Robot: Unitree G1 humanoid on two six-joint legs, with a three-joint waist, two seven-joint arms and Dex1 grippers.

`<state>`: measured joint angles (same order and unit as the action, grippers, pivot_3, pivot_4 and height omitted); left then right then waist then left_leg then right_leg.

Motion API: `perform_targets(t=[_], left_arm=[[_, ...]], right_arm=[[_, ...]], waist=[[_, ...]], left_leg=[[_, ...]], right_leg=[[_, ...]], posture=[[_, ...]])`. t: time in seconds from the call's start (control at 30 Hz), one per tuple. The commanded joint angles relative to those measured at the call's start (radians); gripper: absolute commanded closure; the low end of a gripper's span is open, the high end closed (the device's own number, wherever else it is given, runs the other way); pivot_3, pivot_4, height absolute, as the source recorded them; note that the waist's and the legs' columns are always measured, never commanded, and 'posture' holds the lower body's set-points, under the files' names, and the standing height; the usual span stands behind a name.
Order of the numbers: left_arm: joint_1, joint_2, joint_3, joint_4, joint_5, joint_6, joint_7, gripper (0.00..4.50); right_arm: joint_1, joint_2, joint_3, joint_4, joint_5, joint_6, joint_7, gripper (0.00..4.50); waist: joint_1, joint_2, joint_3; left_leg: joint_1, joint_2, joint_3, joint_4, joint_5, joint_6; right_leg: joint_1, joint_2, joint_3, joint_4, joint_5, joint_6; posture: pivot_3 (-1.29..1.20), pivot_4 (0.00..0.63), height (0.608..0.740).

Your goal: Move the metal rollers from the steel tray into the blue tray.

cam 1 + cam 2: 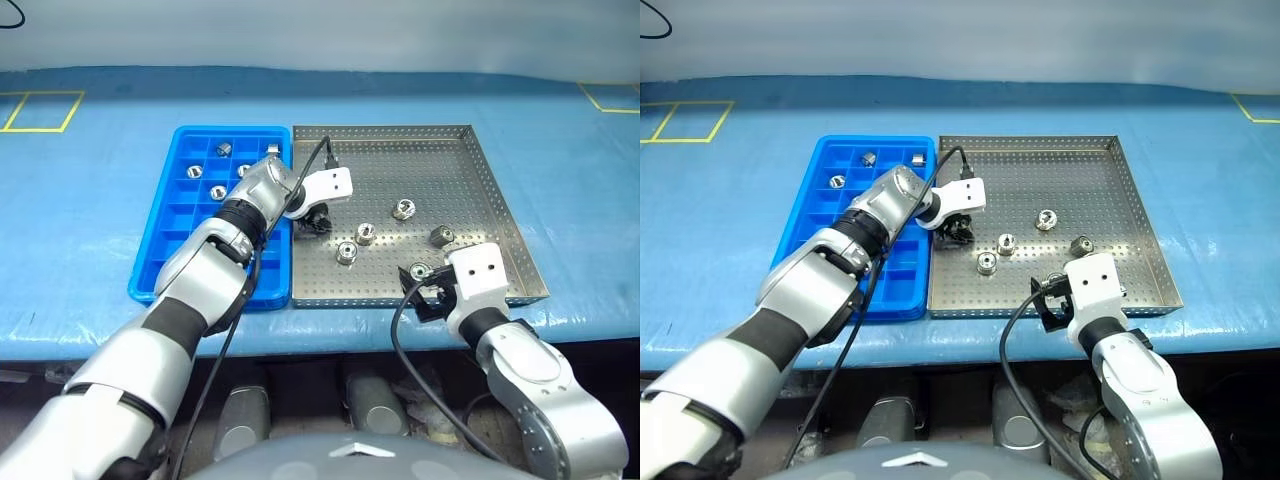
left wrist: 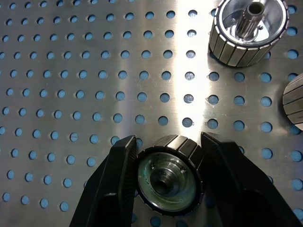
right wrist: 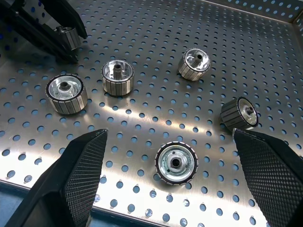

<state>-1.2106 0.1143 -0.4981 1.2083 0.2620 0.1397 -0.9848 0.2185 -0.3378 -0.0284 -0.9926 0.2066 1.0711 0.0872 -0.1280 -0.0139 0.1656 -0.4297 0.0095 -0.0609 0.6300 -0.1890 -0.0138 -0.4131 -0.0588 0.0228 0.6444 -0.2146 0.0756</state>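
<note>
The left gripper point(image 2: 165, 177) has its two black fingers point(image 2: 116, 182) closed on one small ribbed silver metal roller point(image 2: 166, 176), which rests on the perforated floor of the large silver steel tray point(image 1: 480, 165), close to the tray's left rim. The roller sits squarely between the fingers, its dark-holed end face turned toward the wrist camera and its axis running roughly along the gripper, so the pads press on its ribbed side wall. From the head camera that gripper covers the roller.

The coming move turns on one relation: the bright blue compartmented plastic tray point(image 1: 165, 255) lies directly to the left of the steel tray, the two touching along their long edges, so the held roller seems to need only a lift over the low rim and a short carry leftward. A few rollers already sit in the blue tray's far compartments point(image 1: 224, 149).

The right gripper point(image 3: 173, 163) hangs at the steel tray's near edge with its fingers spread wide, holding nothing, one roller point(image 3: 176, 163) on the floor between them. Four more rollers point(image 3: 118, 77) lie loose beyond.
</note>
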Motion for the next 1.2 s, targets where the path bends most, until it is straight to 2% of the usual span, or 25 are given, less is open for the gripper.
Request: perform_targets(t=[0.03,0.17,0.27,0.37,0.5,0.7,0.83,0.93,1.2], left_arm=[[-0.021,0.008,0.042,-0.008,-0.002,-0.016,-0.003,2.60],[-0.024,0.035,0.150,-0.065,-0.069,-0.012,0.044,2.60],[0.035,0.082,0.262,-0.200,-0.133,0.008,0.139,2.60],[0.224,0.153,0.348,-0.538,-0.141,0.097,0.273,2.60],[0.458,0.177,0.466,-0.937,-0.158,0.267,0.423,2.60],[0.724,0.154,0.587,-1.303,-0.135,0.412,0.654,2.60],[0.816,0.118,0.633,-1.388,-0.143,0.433,0.764,2.60],[0.861,0.094,0.646,-1.404,-0.139,0.429,0.829,2.60],[0.873,0.082,0.642,-1.315,-0.178,0.385,0.865,2.60]], right_arm=[[-0.014,0.004,-0.003,-0.023,-0.010,-0.027,-0.002,0.00],[-0.034,0.004,0.005,-0.020,-0.010,-0.027,-0.001,0.00],[-0.054,0.008,0.024,-0.011,-0.009,-0.030,-0.001,0.00],[-0.094,0.011,0.070,0.023,-0.010,-0.033,0.005,0.00],[-0.151,0.009,0.121,0.073,-0.012,-0.052,0.018,0.00],[-0.236,-0.002,0.208,0.188,-0.028,-0.191,0.079,0.00],[-0.262,-0.008,0.242,0.249,-0.031,-0.273,0.129,0.00],[-0.282,-0.007,0.262,0.282,-0.038,-0.306,0.151,0.00],[-0.276,0.003,0.273,0.294,-0.048,-0.332,0.163,0.00]], waist=[[-0.001,0.000,0.000],[-0.001,0.000,0.000],[-0.001,0.000,0.000],[-0.001,0.002,-0.001],[0.010,0.002,-0.001],[0.063,0.001,-0.001],[0.104,0.000,-0.001],[0.117,0.000,-0.001],[0.118,0.000,-0.001]], left_leg=[[0.000,0.000,0.000,0.000,0.000,0.000],[0.000,0.000,0.000,0.000,0.000,0.000],[-0.001,0.000,0.000,0.000,0.000,0.000],[0.001,0.001,0.001,-0.001,0.000,0.000],[0.002,0.001,0.001,-0.002,0.000,0.000],[0.003,0.000,0.000,0.001,0.001,-0.001],[0.004,0.000,-0.001,0.002,0.002,-0.001],[0.004,0.000,0.000,0.002,0.002,-0.001],[0.004,0.000,-0.001,0.002,0.002,-0.001]], right_leg=[[0.000,0.000,0.000,0.000,0.000,0.000],[-0.001,0.000,0.000,0.000,0.000,0.000],[-0.001,0.000,0.000,0.000,0.001,0.001],[-0.001,0.000,0.001,0.001,0.001,0.001],[-0.001,0.000,0.002,0.003,0.001,0.001],[0.002,0.000,0.002,0.002,0.002,0.002],[0.004,0.000,0.001,0.001,0.002,0.001],[0.005,0.000,0.001,0.000,0.002,-0.001],[0.005,0.000,0.000,0.000,0.002,-0.002]], posture=[[-0.22,0.150,0.740],[-0.20,0.150,0.740],[-0.18,0.150,0.740],[-0.14,0.150,0.740],[-0.09,0.150,0.740],[0.00,0.150,0.740],[0.03,0.150,0.740],[0.05,0.150,0.740],[0.03,0.150,0.740]])
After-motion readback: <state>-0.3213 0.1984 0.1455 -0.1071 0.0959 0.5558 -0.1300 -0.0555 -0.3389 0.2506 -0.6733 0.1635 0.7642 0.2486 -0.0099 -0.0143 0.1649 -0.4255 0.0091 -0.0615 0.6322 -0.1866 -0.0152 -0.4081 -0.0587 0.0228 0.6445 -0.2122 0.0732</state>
